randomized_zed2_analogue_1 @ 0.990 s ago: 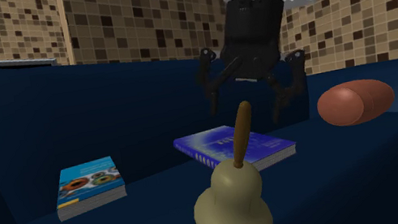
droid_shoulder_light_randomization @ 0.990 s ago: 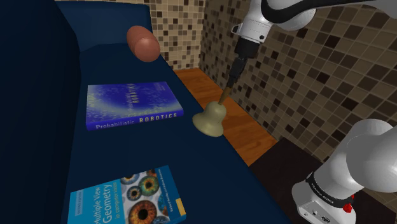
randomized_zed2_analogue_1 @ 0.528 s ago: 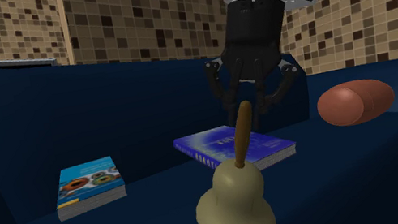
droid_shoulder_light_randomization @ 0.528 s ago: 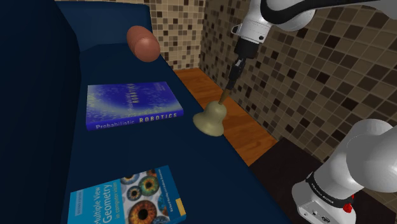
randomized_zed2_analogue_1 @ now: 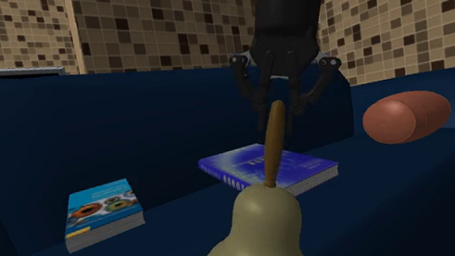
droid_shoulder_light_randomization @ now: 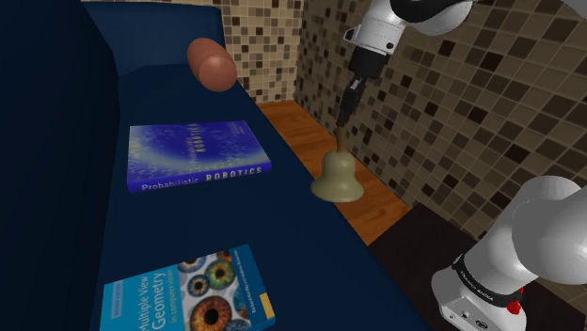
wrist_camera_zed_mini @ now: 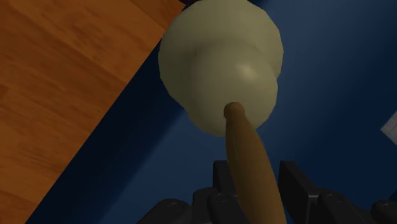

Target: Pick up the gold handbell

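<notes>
Handbell: wrist view shows fingers clamped on its brown handle.

A dark blue sofa carries two books lying flat on its seat, well apart from each other. One is a blue book titled "Probabilistic Robotics". The other, "Multiple View Geometry", has pictures of eyes on its cover and lies nearer the shoulder view's bottom edge. A reddish-brown bolster cushion lies at the seat's far end. Beside the sofa is a wooden floor, and behind it are walls of brown mosaic tiles.
</notes>
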You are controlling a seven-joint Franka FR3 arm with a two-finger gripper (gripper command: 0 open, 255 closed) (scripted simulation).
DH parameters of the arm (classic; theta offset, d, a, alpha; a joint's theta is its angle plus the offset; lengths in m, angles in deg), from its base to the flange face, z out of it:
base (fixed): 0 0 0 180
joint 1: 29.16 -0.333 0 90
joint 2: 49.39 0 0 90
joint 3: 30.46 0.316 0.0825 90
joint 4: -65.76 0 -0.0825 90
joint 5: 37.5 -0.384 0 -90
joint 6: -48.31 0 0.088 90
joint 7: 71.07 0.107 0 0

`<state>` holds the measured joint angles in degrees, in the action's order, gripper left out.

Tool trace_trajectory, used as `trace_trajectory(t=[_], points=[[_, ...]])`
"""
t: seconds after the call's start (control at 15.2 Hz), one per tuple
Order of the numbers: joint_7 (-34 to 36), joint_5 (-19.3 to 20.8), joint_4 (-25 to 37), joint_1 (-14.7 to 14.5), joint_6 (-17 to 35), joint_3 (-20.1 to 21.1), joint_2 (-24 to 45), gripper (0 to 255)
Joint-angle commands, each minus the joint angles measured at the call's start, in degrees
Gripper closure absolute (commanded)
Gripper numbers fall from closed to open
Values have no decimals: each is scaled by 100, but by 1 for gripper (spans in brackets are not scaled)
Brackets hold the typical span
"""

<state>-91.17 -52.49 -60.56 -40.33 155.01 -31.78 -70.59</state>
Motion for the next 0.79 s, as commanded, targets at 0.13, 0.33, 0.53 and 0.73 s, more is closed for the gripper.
trace_trajectory(t=[0.13,0.33,0.53,0.73], points=[[74,24,298,3,-303,-8,-19,255],[126,39,531,4,-525,-15,-13,255],[177,51,774,5,-747,-22,4,255],[196,56,871,5,-832,-25,13,255]])
